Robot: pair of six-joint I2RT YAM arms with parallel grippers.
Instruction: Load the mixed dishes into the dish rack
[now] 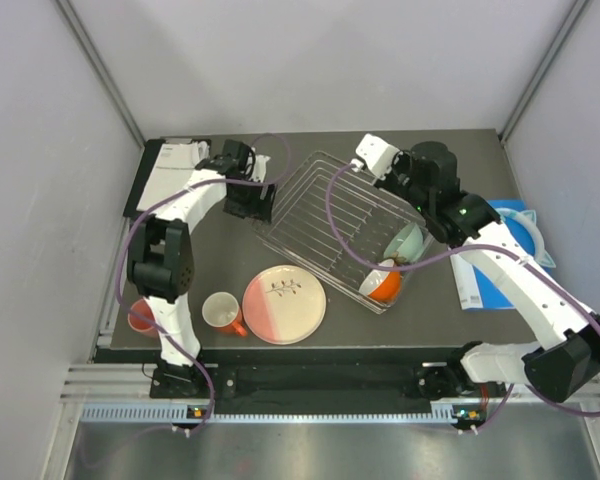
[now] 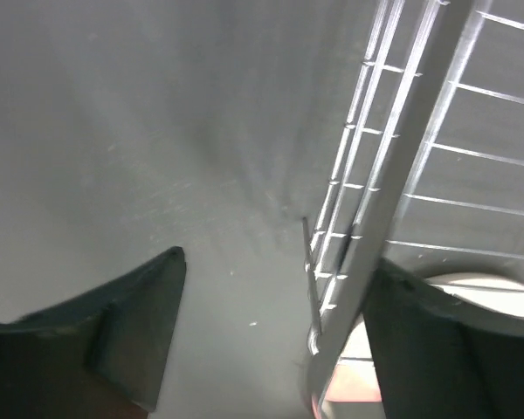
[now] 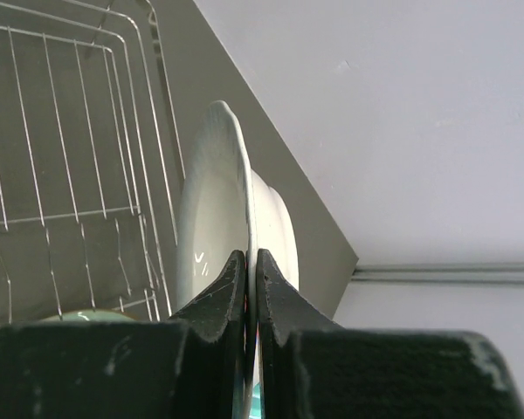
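White plate (image 3: 211,218) upright at dish rack (image 1: 315,205) holding mint bowl (image 1: 407,240)

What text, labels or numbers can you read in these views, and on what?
No text reads clearly in any view.
White papers on the black tray: faint print, too small to read.
Blue-and-white sheet right of the dish rack: nothing legible.
Pink-and-cream plate: a twig drawing, no words.

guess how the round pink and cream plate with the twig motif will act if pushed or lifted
The round pink-and-cream plate lies flat on the dark table, so a push likely slides it. Its low rim probably leaves little to pinch. It looks glazed and rigid: likely slippery, breakable.
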